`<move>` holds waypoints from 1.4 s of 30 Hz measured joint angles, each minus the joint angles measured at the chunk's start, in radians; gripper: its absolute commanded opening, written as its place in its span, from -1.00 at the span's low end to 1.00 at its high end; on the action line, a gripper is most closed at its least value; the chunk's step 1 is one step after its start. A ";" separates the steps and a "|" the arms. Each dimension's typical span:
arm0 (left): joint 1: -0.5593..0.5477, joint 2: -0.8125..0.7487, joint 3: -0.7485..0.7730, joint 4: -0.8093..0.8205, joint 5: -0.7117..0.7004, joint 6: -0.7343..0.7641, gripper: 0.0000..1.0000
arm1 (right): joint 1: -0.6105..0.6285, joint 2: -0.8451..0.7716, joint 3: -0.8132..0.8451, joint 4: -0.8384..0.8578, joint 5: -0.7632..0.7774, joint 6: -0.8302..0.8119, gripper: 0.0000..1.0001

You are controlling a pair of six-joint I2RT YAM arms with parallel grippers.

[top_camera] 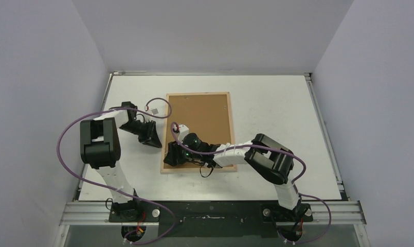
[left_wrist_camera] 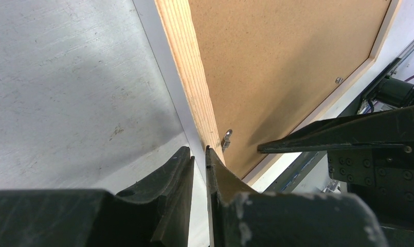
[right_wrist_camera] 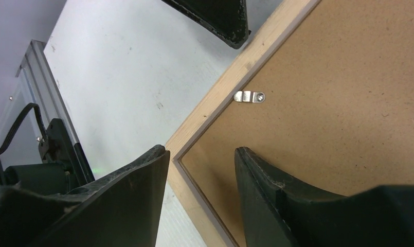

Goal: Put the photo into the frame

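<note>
The light wood frame (top_camera: 198, 94) lies face down on the white table, and the brown fibreboard backing panel (top_camera: 202, 118) fills it. The photo is not visible in any view. My left gripper (top_camera: 154, 140) is at the frame's left slat (left_wrist_camera: 189, 67). Its jaws (left_wrist_camera: 199, 150) are almost together with nothing visible between them. My right gripper (top_camera: 169, 157) is open and straddles the frame's near-left corner (right_wrist_camera: 220, 98). One of its fingers is over the table and the other over the backing (right_wrist_camera: 338, 103). A small metal tab (right_wrist_camera: 248, 96) rests on the backing's edge.
A second metal tab (left_wrist_camera: 338, 80) sits on the frame's near slat. Purple cables (top_camera: 66, 134) loop off both arms. Aluminium rails run along the table's near edge (top_camera: 210, 211) and right edge (top_camera: 323, 128). Grey walls enclose the left, back and right sides.
</note>
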 measured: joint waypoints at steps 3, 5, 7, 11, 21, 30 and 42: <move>0.000 0.010 -0.005 0.004 0.000 -0.001 -0.72 | 0.000 0.028 0.007 0.006 0.001 0.003 -0.01; 0.000 0.015 -0.007 0.004 -0.001 -0.003 -0.72 | 0.000 0.044 0.015 0.019 -0.002 0.008 -0.02; 0.000 0.017 -0.010 0.006 -0.001 -0.006 -0.72 | 0.000 0.055 0.030 0.023 -0.002 0.012 -0.03; 0.000 0.019 -0.011 0.008 -0.001 -0.011 -0.73 | 0.000 0.080 0.057 0.035 -0.002 0.024 -0.04; 0.000 0.023 -0.011 0.008 0.003 -0.016 -0.76 | 0.001 0.110 0.099 0.031 0.013 0.030 -0.08; -0.001 0.024 -0.011 0.008 0.008 -0.016 -0.78 | 0.001 0.141 0.130 0.039 0.019 0.045 -0.13; -0.001 0.024 -0.011 0.007 0.009 -0.015 -0.80 | 0.009 0.142 0.149 0.003 0.085 0.052 -0.17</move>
